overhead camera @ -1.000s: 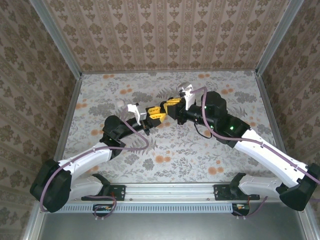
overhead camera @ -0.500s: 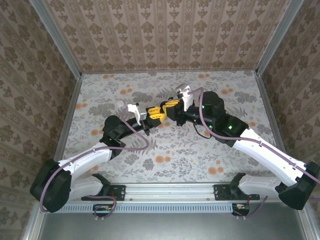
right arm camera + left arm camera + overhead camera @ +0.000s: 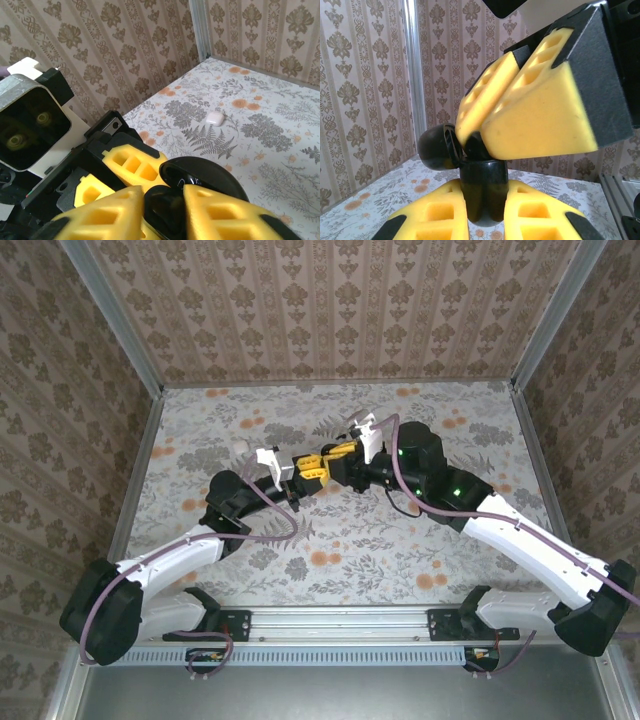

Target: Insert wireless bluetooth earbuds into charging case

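**Black case held mouth-up where the two hands meet**

The glossy black charging case [image 3: 482, 192] is clamped between the yellow foam pads of the left hand [image 3: 314, 467]. It is held clear of the floral-patterned tabletop [image 3: 400, 540], near the tabletop's middle. In the left wrist view the case stands upright, with its long axis vertical and its mouth facing up. Its rounded black lid [image 3: 436, 148] is swung open and hangs off the rim toward the left of that view.

The right hand [image 3: 339, 454] comes in from above and to the right, and its pad tips rest right at the case's mouth. A small glossy black piece [image 3: 473, 146] sits between those tips (earbud-sized, but too hidden to name for sure). The right pads stand slightly apart, and I cannot tell whether they pinch the piece or merely flank it.

The only tight spot is at the mouth, where the two hands crowd each other and the open lid. The papered walls [image 3: 330, 310] and the metal corner post [image 3: 412, 75] stand well apart from both hands, with bare tabletop on every side. A small white rounded object [image 3: 215, 118] lies alone on the tabletop beyond the hands, apart from them.
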Robot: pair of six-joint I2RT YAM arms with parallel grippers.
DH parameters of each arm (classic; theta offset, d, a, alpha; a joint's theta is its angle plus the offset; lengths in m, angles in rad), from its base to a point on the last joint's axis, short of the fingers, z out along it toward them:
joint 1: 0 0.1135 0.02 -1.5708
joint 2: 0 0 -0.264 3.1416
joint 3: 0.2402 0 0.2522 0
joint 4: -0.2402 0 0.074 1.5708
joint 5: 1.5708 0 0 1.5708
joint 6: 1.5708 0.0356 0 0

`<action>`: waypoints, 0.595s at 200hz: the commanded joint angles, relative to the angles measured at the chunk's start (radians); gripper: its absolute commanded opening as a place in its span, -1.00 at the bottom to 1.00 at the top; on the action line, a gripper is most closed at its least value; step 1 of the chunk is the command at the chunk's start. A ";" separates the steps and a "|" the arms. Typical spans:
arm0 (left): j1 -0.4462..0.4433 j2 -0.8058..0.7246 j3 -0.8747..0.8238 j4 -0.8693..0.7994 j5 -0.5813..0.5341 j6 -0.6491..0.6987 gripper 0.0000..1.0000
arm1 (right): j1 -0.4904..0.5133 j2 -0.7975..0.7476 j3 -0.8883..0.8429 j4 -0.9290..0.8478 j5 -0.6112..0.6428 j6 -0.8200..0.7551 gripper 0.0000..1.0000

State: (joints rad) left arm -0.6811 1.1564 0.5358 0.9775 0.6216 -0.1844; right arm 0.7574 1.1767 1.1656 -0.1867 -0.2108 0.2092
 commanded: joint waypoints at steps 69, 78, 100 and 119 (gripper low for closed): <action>-0.006 -0.020 -0.003 0.026 -0.010 -0.002 -1.00 | 0.001 -0.040 0.113 -0.066 0.096 0.027 0.08; -0.005 -0.020 -0.005 0.024 -0.014 0.000 -1.00 | -0.001 -0.049 0.124 -0.073 0.107 0.029 0.10; -0.003 -0.025 -0.014 0.015 -0.031 0.006 -1.00 | -0.012 -0.063 0.144 -0.095 0.147 0.041 0.17; 0.002 -0.033 -0.022 0.011 -0.045 0.014 -1.00 | -0.036 -0.054 0.164 -0.130 0.159 0.061 0.18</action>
State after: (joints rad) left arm -0.6811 1.1549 0.5297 0.9752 0.5976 -0.1837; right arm 0.7479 1.1339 1.2835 -0.2638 -0.1085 0.2356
